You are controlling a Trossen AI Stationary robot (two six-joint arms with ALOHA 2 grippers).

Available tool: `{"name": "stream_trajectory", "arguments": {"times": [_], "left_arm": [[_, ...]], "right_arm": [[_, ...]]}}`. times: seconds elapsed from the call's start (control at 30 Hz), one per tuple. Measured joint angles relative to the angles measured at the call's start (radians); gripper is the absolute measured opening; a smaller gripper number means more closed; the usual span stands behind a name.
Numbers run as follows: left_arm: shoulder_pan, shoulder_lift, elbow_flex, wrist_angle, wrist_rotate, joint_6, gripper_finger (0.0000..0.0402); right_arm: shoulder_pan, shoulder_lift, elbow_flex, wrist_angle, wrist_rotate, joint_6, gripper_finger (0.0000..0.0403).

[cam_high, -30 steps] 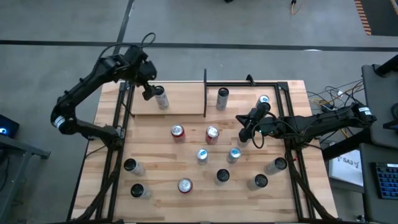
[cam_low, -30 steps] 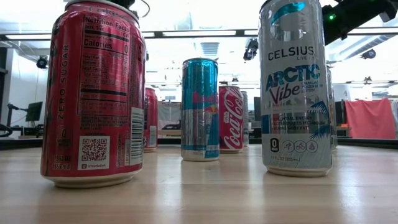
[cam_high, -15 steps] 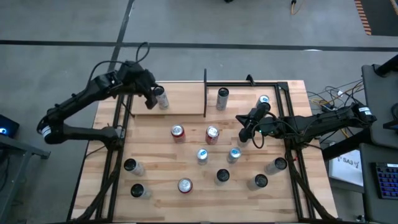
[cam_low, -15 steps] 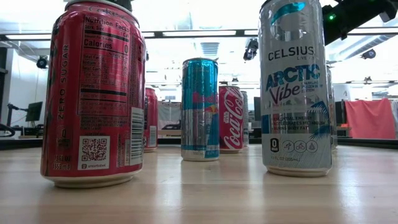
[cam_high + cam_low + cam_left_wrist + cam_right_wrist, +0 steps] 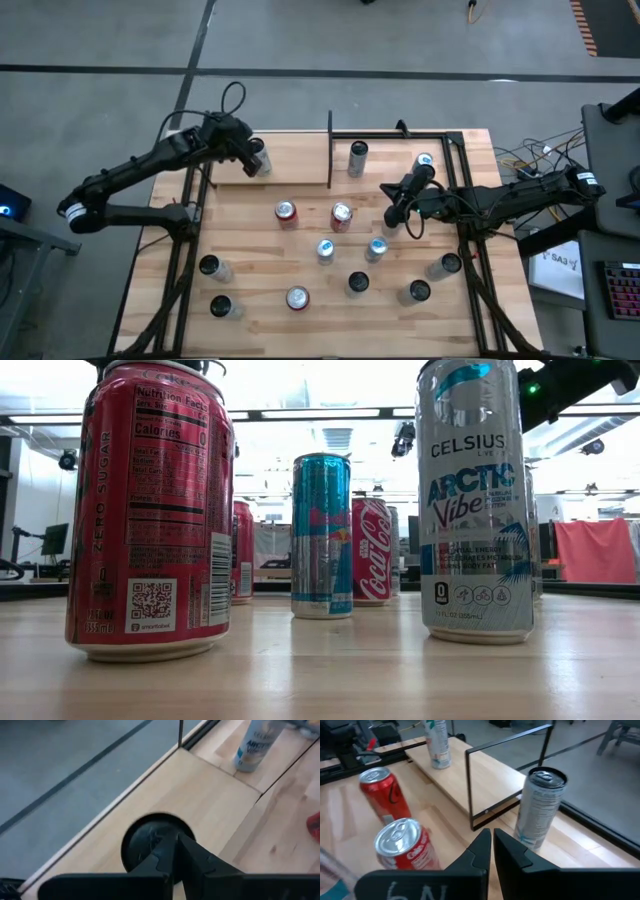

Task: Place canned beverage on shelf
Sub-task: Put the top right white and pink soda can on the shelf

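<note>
The shelf [image 5: 290, 168] is a pale panel at the table's far left, with a thin black rod [image 5: 330, 150] at its right end. A pale canned beverage [image 5: 260, 160] stands upright on the shelf's left part. The right wrist view shows the same can [image 5: 436, 742], and the left wrist view shows its dark round top [image 5: 145, 837]. My left gripper [image 5: 247, 153] is shut just above and left of that can. My right gripper [image 5: 393, 217] hangs shut over mid-table, right of a red can [image 5: 341, 214], with nothing between its fingers [image 5: 490, 842]. My left gripper comes at the can from above with its fingers [image 5: 172, 847] shut in front of the can's top. The fingers themselves hide the spot, so I cannot tell whether they touch the top.
A silver can [image 5: 357, 157] stands right of the shelf's rod, inside a black metal frame [image 5: 455, 150]. Several more cans stand across the table's middle and near part, among them a red one [image 5: 286, 212] and a blue one [image 5: 325, 250]. Black rails run along both table sides.
My left arm has stretched out and dropped lower toward the table's left edge, while its gripper has stayed beside the can on the shelf. The can stands where it stood.
</note>
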Motion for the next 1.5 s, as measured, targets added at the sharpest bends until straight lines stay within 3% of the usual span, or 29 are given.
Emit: {"name": "stream_trajectory", "arguments": {"times": [0.67, 0.9, 1.03, 1.13, 1.27, 1.5], "left_arm": [[-0.003, -0.005, -0.025, 0.048, -0.078, -0.048, 0.0], [-0.035, -0.08, -0.025, 0.024, -0.076, -0.023, 0.0], [-0.094, -0.143, -0.025, -0.018, -0.032, 0.035, 0.0], [-0.141, -0.176, -0.025, -0.077, 0.097, 0.058, 0.0], [-0.186, -0.185, -0.032, -0.105, 0.161, -0.026, 0.0], [-0.198, -0.137, -0.129, 0.137, 0.146, -0.195, 0.0]], "right_arm": [[0.0, 0.0, 0.0, 0.0, 0.026, 0.043, 0.0013], [0.0, 0.0, 0.0, 0.001, 0.026, 0.056, 0.0013], [0.0, 0.0, 0.0, 0.001, 0.025, 0.058, 0.0013], [0.0, 0.0, 0.0, 0.004, 0.025, 0.071, 0.0013], [0.0, 0.0, 0.0, 0.004, 0.025, 0.084, 0.0013], [0.0, 0.0, 0.0, 0.008, 0.025, 0.092, 0.0013]]}}
